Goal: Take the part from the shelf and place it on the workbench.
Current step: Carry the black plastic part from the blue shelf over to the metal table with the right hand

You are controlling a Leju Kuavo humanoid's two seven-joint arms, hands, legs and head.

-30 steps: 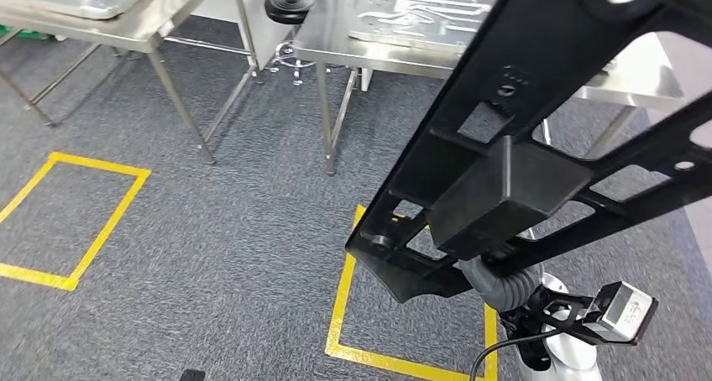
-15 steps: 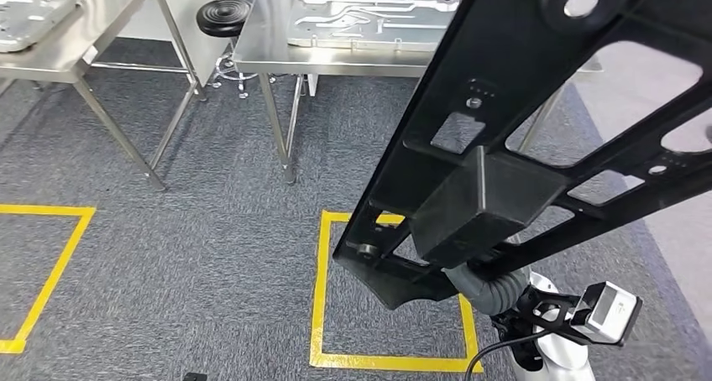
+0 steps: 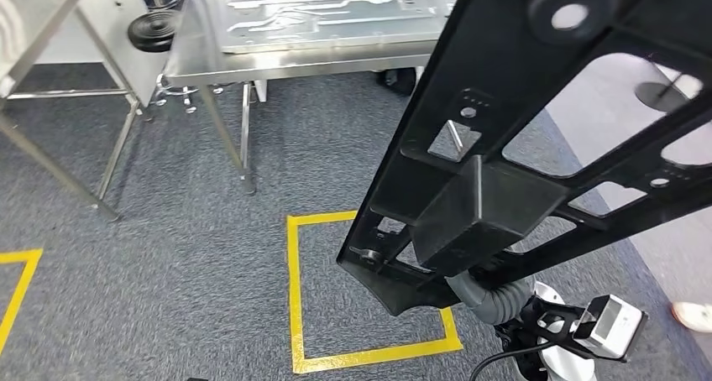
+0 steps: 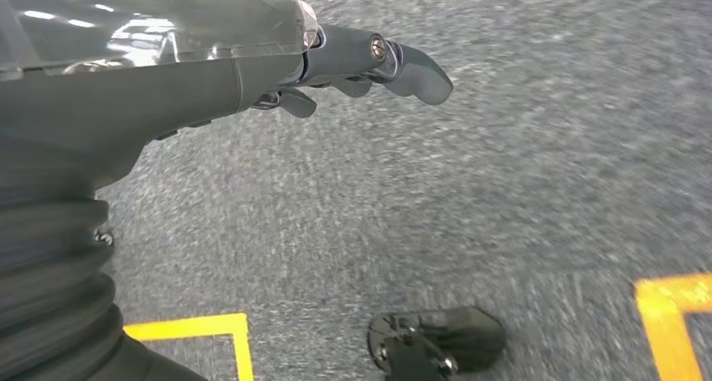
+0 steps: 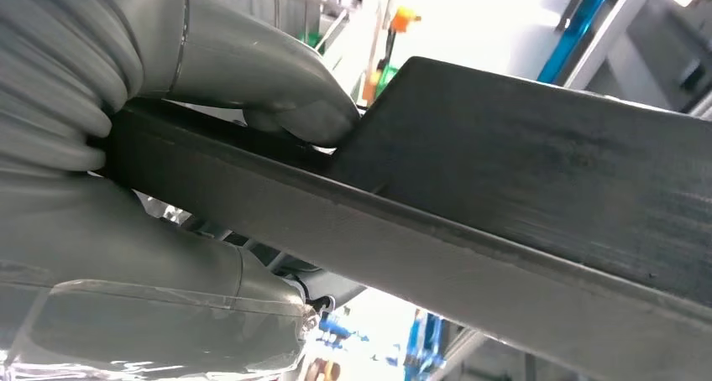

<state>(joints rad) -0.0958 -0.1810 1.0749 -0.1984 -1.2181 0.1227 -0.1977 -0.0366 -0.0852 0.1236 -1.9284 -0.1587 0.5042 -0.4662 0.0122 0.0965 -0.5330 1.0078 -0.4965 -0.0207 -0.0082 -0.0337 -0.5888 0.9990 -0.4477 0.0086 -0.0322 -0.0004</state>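
The part (image 3: 537, 138), a long black frame w/ cut-outs and a boxy block on it, is off the shelf and carried in the air on the robot's right side, slanting up and away across the head view, above the grey carpet (image 3: 168, 263). The right robot hand (image 5: 168, 146) is closed on it: in the right wrist view the thumb (image 5: 277, 87) presses one face of a flat rail and the rest of the hand wraps the other side.

Risks, as I judge them: the part is long and held near one end, so the far end has lots of leverage. It could twist or slide in the grip. The worktop (image 3: 277, 49) stands ahead w/ a metal plate (image 3: 336, 16) lying on it; the free end could clip the worktop edge or that plate on approach, or land half off the edge. A one-handed set-down may drop it hard.

The left robot hand (image 4: 369, 62) hangs over the carpet, holding nothing, fingers loosely apart.

Hard to tell: the part's upper end is cut off by the frame edge; the right robot hand is hidden under the part in the head view; how firmly the hand grips can't be judged. Left wrist view is blurred. Yellow floor tape (image 3: 295, 297) marks a square below.
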